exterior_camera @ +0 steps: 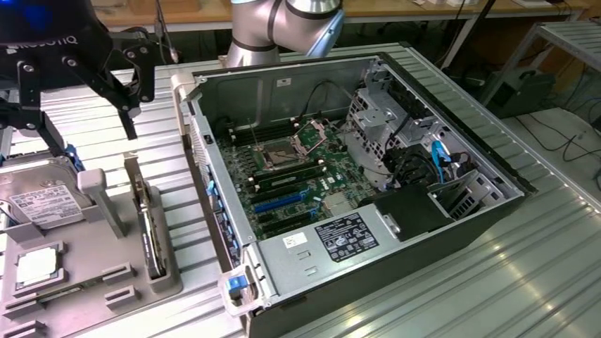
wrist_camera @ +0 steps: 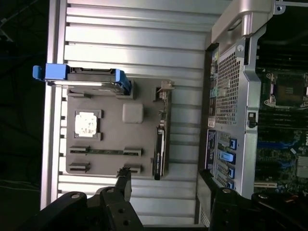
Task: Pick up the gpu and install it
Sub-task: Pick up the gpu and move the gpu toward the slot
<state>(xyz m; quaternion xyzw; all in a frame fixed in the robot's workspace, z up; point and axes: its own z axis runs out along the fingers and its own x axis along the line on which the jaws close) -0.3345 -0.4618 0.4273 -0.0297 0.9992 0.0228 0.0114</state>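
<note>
Entry, as I read it from the remote station. Gripper (exterior_camera: 98, 141): released, jaws spread wide, grasping nothing, hanging above the side of the grey holder tray (exterior_camera: 89, 243) where the gpu stands. Task item: the gpu (exterior_camera: 152, 232), a thin card standing on edge in a slot along the tray's edge nearest the computer case (exterior_camera: 376, 282), not yet touched. Relation: from the gripper the card lies lower and toward the exterior view's right, on the case side of the tray. Its long axis runs along that tray edge, parallel to the case wall. In the wrist view the gpu (wrist_camera: 160, 144) lines up with the gap between the fingers (wrist_camera: 124, 185), so I judge the jaws open across its thickness, not its length. Other tray contents: processor chip (exterior_camera: 38, 264), about midway along the side away from the case. Case: lying open, motherboard (exterior_camera: 300, 176) exposed. Surface: ribbed metal worktop (exterior_camera: 526, 282). Room: benches and loose cables beyond its far edge.
</note>
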